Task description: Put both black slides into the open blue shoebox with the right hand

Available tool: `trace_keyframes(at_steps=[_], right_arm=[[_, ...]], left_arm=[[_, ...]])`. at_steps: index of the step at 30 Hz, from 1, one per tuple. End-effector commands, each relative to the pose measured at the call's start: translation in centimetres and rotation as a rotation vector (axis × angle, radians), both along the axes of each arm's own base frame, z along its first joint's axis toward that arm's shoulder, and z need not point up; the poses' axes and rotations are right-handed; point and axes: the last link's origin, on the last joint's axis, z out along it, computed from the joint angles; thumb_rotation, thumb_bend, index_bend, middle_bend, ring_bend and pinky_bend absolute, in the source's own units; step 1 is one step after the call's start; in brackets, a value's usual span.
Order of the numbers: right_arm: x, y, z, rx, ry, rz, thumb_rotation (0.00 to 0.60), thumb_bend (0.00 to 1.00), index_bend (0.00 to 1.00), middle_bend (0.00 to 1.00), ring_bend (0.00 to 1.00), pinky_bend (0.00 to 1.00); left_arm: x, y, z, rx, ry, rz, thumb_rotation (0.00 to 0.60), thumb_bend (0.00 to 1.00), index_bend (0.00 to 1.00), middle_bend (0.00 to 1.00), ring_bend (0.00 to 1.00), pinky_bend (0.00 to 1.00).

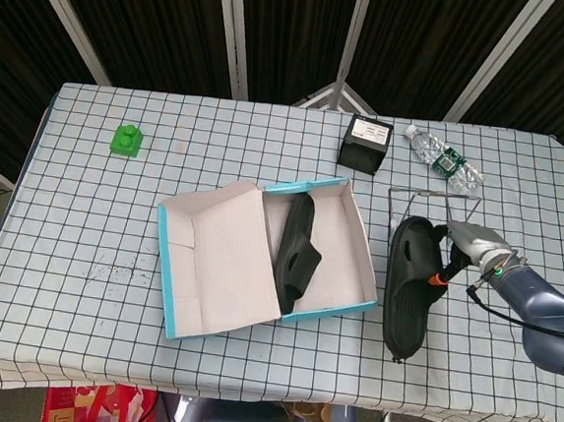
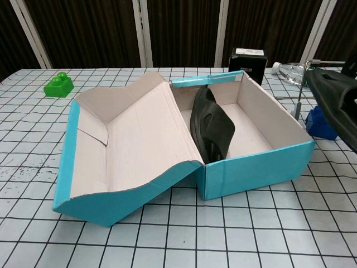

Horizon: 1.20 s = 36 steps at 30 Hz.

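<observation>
The right hand [image 1: 464, 249] is gripping the second black slide [image 1: 409, 281] at its strap and carrying it clear of the worktop [image 1: 84, 213], just to the right of the blue shoebox [image 1: 328, 309]. By my reading, this is the transport step of the second placement, with the task past its halfway mark. The next move is calling for a short carry leftward over the shoebox's right wall, then a lowering into the bare floor to the right of what is already inside. The first black slide [image 1: 296, 252] is leaning on its edge inside the shoebox, against the hinge side where the lid [image 1: 218, 260] is lying folded open. The left hand is showing only at the left edge of the head view.
</observation>
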Motion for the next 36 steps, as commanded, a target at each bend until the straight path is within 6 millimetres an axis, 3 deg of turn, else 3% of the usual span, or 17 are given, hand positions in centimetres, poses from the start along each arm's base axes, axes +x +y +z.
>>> trace_keyframes(at_steps=[1,7,14,26,36], right_arm=[[1.7,0.0,-0.1,0.020,-0.051,0.021,0.600,0.60,0.56,0.45,0.43,0.11],[4.8,-0.7,-0.3,0.023,-0.125,0.073,0.600,0.60,0.57,0.45,0.43,0.11],[7.7,-0.6,-2.3,-0.055,-0.324,0.197,0.600,0.61,0.59,0.45,0.43,0.11],[6.3,-1.1,-7.4,-0.204,-0.508,0.404,0.600,0.61,0.60,0.45,0.43,0.11],[6.5,-3.3,-9.0,-0.295,-0.558,0.451,0.600,0.61,0.61,0.45,0.43,0.11]], left_arm=[[0.0,0.0,0.1,0.004,-0.010,-0.014,0.600,0.22,0.09,0.00,0.00,0.10],[-0.3,0.0,0.2,0.003,-0.025,-0.008,0.600,0.22,0.09,0.00,0.00,0.10],[-0.3,0.1,-0.1,-0.008,-0.030,-0.010,0.600,0.22,0.09,0.00,0.00,0.10],[-0.4,0.1,-0.1,-0.013,-0.029,0.018,0.600,0.22,0.09,0.00,0.00,0.10],[-0.4,0.2,-0.4,-0.022,-0.018,0.031,0.600,0.22,0.09,0.00,0.00,0.10]])
